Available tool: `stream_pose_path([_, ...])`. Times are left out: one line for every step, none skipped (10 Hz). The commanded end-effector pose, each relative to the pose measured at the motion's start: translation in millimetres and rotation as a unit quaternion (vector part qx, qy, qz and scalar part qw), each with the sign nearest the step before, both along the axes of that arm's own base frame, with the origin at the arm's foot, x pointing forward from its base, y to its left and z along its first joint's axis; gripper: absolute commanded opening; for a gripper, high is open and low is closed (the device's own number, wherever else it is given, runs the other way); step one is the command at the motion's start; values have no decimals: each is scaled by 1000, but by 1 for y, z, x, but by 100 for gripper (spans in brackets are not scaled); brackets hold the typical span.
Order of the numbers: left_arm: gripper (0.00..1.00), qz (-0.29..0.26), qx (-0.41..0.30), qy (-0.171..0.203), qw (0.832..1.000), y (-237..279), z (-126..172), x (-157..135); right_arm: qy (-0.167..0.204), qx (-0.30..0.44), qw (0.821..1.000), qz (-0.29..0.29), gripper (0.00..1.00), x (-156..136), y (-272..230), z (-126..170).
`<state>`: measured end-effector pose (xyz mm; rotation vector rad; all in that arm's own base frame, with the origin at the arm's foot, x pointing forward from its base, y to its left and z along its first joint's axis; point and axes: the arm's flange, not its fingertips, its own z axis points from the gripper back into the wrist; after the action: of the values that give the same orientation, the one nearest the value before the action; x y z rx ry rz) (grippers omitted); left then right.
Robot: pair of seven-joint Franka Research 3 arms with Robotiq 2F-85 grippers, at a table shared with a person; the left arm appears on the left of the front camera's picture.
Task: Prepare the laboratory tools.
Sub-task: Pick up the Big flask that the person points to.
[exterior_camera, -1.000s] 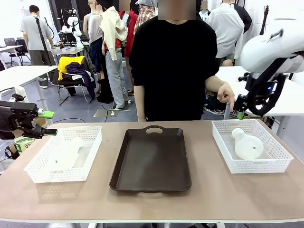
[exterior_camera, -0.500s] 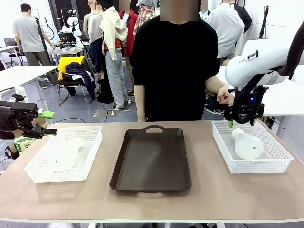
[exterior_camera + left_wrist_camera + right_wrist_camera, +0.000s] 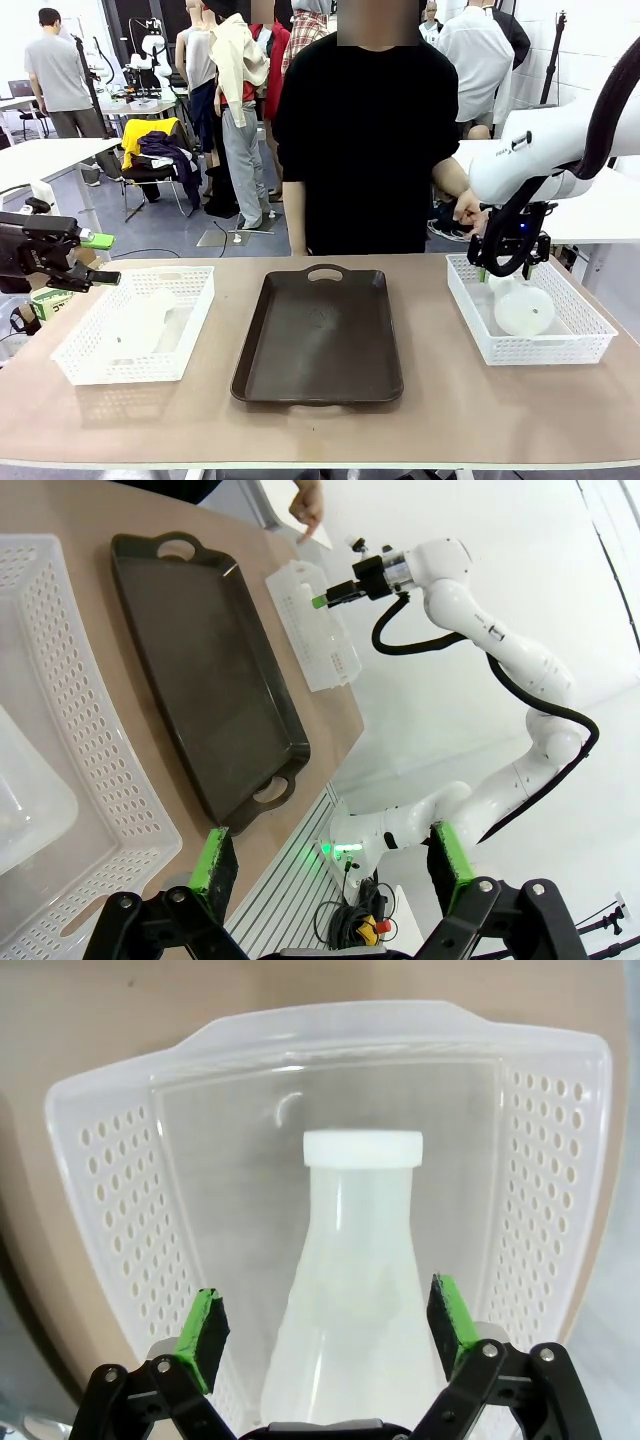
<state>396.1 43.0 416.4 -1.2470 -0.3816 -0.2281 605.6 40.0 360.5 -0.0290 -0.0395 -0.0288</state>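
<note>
Front view, flasks: the right flask (image 3: pixel 525 308) is seen lying in the right basket (image 3: pixel 520 350) at lower right. The left flask (image 3: pixel 140 322) is seen lying in the left basket (image 3: pixel 130 372) at lower left.
Front view, risk: the right gripper (image 3: pixel 510 262) is hung over the right flask's neck end, near the basket's far wall. A finger could be caught on that wall, or the person's hand (image 3: pixel 468 208) just above could be brushed.
Front view, grippers: both are spread wide and nothing is held. The left gripper (image 3: pixel 105 258) is placed at the left edge, apart from its basket.
Left wrist view, gripper: the fingers are seen fully apart and empty at the bottom, beside the left basket.
Right wrist view, risk: the smooth cone could be squeezed out if it is pinched on its taper.
Right wrist view, gripper: the pads are set wide on either side of the flask body. Nothing is gripped, and contact cannot be judged.
</note>
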Motion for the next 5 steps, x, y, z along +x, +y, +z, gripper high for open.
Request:
stream_pose_path([100,2,-13,-6,1000,0,1,1,-16,-25,999,-21,100,8,-4,-13])
stream_pose_path([100,2,-13,-6,1000,0,1,1,-15,-18,999,-31,100,9,-10,-17])
stream_pose_path([100,2,-13,-6,1000,0,1,1,-11,-14,999,-33,100,9,-14,-21])
stream_pose_path([100,2,-13,-6,1000,0,1,1,-12,-11,999,-33,100,10,-18,-23])
stream_pose_path([100,2,-13,-6,1000,0,1,1,-11,-12,999,-33,100,13,-20,-26])
